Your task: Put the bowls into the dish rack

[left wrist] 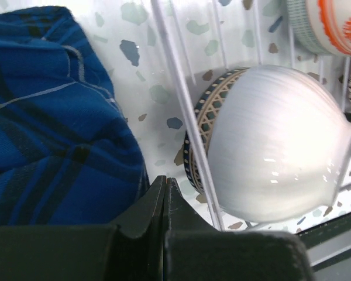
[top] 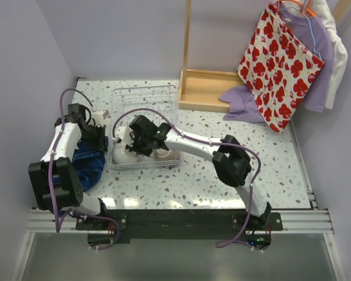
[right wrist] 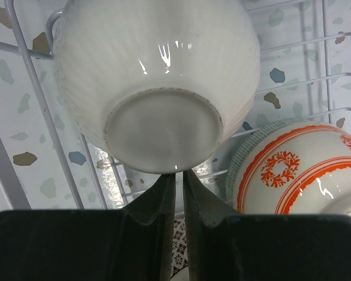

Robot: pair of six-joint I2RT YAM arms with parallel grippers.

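— Where are my grippers?
— Your right gripper [right wrist: 179, 179] has its jaws a slit apart, gripping nothing, with the tips just under the white bowl's [right wrist: 158, 76] foot. Your left gripper [left wrist: 165, 182] is pressed together by the rack's [top: 143, 93] left wall, beside the blue cloth [left wrist: 47, 117].
— And the bowl?
— It's in the rack's near left corner, on its side, foot toward your right fingers and mouth toward the rack's left wall. The orange bowl [right wrist: 298, 170] is next to it.
— Around that?
— Speckled table [top: 222, 181], lilac walls [top: 134, 35], wooden box [top: 205, 88] beyond.
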